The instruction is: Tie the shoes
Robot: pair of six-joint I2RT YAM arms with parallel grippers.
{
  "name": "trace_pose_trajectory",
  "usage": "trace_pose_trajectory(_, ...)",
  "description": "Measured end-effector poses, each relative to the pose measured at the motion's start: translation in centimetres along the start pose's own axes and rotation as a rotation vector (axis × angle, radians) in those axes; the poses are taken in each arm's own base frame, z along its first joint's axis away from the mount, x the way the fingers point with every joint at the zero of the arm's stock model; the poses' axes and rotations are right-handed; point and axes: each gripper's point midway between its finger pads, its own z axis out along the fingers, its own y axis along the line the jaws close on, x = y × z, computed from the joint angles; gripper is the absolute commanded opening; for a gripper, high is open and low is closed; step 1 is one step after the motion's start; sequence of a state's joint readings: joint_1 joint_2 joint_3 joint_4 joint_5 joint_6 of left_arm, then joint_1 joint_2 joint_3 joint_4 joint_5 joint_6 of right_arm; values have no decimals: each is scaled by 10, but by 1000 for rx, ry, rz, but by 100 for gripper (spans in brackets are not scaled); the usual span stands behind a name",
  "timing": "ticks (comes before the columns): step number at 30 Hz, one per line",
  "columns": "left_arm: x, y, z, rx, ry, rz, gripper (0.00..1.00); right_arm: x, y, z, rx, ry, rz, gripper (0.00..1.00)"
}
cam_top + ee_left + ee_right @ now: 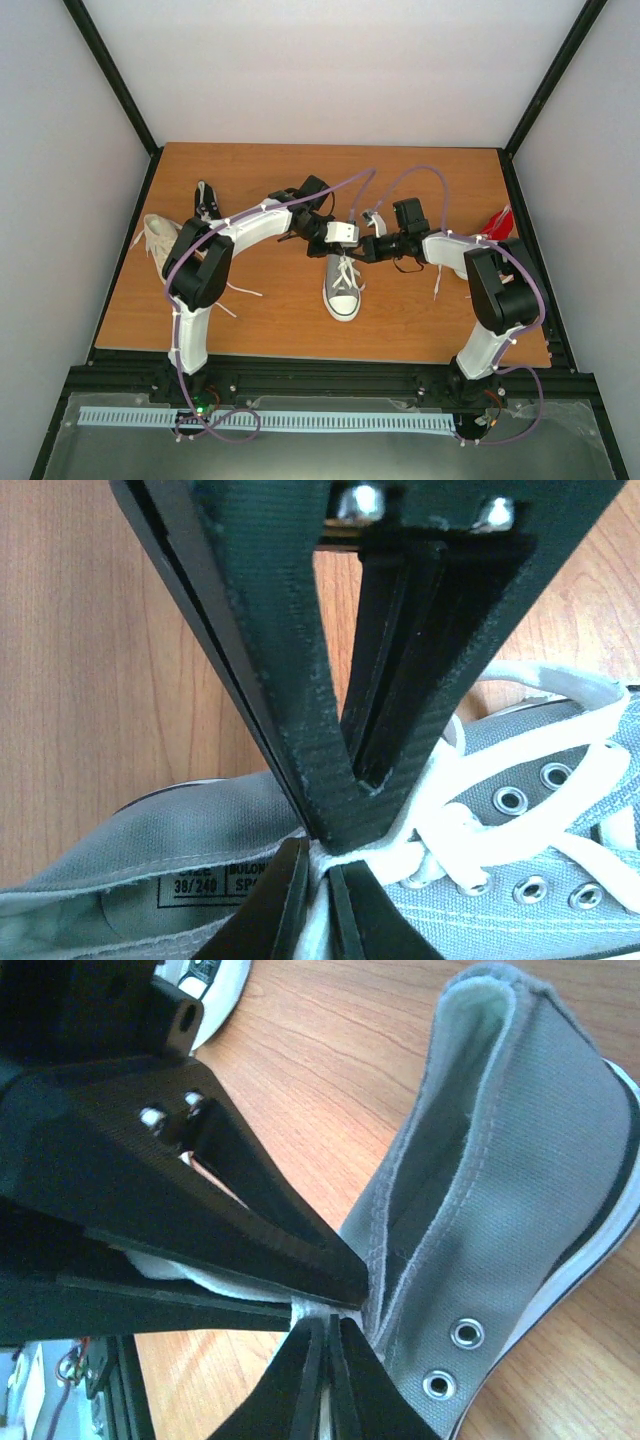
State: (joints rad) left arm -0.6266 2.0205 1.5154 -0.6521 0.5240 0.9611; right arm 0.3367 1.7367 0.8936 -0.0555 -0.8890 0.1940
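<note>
Far left of the top view, a cream canvas sneaker (155,240) lies on the brown wooden counter (270,300), partly under the left arm. Just above it sits a black canvas sneaker (205,200). Centre frame now: the grey canvas sneaker with white toe cap (343,285) points its toe at the bottom edge. The left claw (325,852) is clenched on a white lace (520,745) at the sneaker's tongue. The right claw (325,1312) is pinched tight on white lace too, right at the collar. Far right, a red canvas shoe (497,220) peeks from behind the right arm.
</note>
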Motion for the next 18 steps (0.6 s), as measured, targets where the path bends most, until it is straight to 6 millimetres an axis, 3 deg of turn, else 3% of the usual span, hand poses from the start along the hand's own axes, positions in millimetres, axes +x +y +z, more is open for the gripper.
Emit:
trace_pose_trajectory(3,0,0,0,0,0,0,9,0,-2,0,13,-1,2,3)
trace_pose_trajectory(8,0,0,0,0,0,-1,24,-3,2,-6,44,-11,-11,3)
trace_pose_trajectory(18,4,-1,-2,7,8,-12,28,-11,3,-12,85,-20,-38,3)
